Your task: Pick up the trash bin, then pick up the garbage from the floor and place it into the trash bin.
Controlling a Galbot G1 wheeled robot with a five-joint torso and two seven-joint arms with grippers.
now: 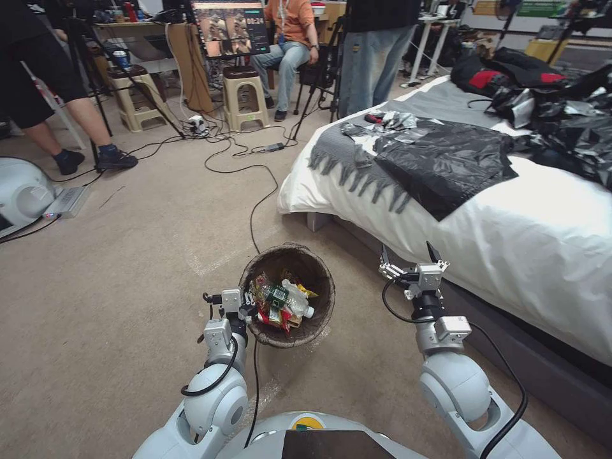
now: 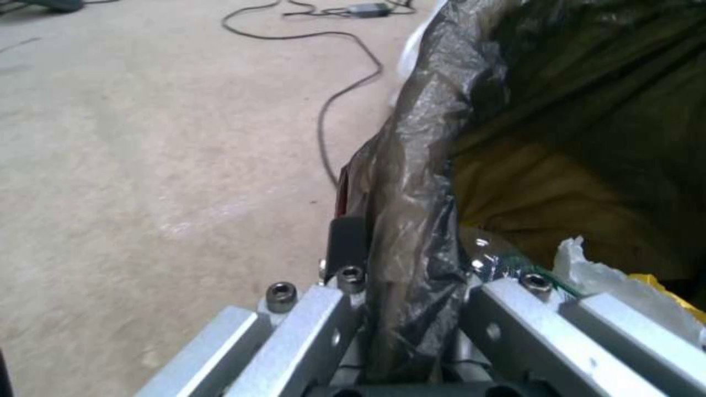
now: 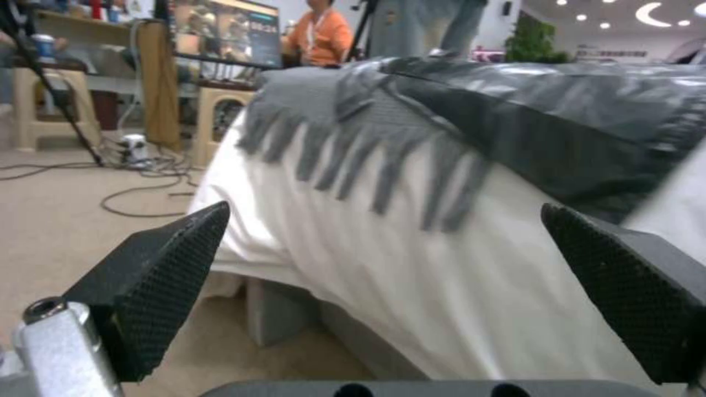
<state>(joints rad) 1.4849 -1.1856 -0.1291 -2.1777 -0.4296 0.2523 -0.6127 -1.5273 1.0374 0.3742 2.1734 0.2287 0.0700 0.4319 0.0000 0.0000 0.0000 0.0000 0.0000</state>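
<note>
Two grippers in frame, one occupied. Left gripper (image 1: 250,311) clamped on the near-left rim of the trash bin (image 1: 317,269); wrist view shows its fingers (image 2: 346,242) pinching the bag-wrapped rim (image 2: 412,198), one outside, one inside. Whether the bin rests on the carpet (image 1: 127,268) or hangs just above it, cannot tell. Bin sits between the two arms, near the foot corner of the bed (image 1: 510,236). Garbage (image 1: 280,303) lies inside the bin: clear bottle with green label, red and yellow wrappers, something white. Right gripper (image 1: 411,261) holds nothing, raised beside the bed's edge, pads (image 3: 158,286) spread wide, facing the white bedcover (image 3: 412,275) and fringed grey blanket (image 3: 353,127). Black plastic sheets (image 1: 446,162) lie on the bed. Black cable (image 1: 252,210) trails across the carpet toward the bin.
</note>
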